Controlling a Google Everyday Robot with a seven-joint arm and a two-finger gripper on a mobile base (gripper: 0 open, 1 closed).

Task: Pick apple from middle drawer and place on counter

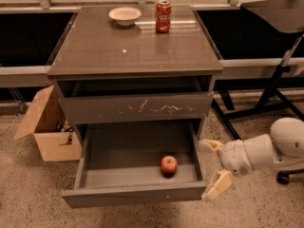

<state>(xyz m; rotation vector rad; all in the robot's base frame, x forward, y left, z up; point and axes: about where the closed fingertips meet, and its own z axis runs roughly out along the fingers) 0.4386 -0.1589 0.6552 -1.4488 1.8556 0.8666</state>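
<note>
Jaws wide apart, empty, beside the right front corner of the open middle drawer (137,194). Apple (168,165) inside the drawer, front right, untouched. Bowl (125,15) and can (163,16) at the back of the bench (95,51).
</note>
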